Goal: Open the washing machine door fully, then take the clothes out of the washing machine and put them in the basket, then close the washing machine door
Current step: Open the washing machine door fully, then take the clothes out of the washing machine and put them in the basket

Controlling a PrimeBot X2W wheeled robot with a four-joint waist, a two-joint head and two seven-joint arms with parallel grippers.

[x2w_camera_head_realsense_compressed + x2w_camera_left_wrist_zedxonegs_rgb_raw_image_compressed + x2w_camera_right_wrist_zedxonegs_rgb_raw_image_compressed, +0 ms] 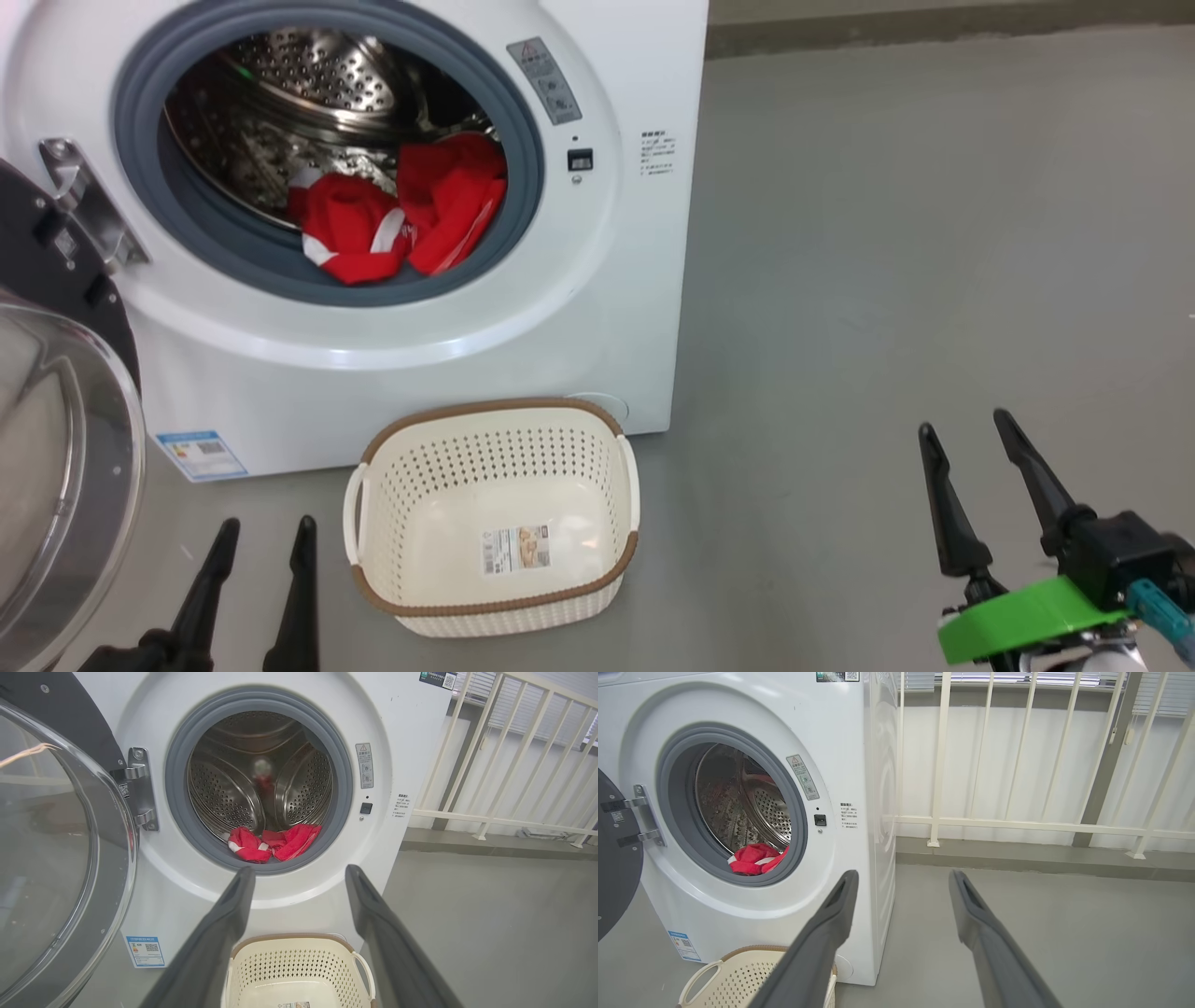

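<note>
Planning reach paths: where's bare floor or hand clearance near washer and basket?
Widest bare patch: grey floor right of the washing machine and basket, up to the right end effector. Basket empty inside. Drum mouth open above the clothes. Crowded: left, between washing machine door, left end effector and basket.

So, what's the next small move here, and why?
Probably advance the left jaws into the drum toward the red clothes: the washing machine door stands wide open, the clothes lie at the drum's front lip, the basket is empty, and both jaws are open, holding nothing.
</note>
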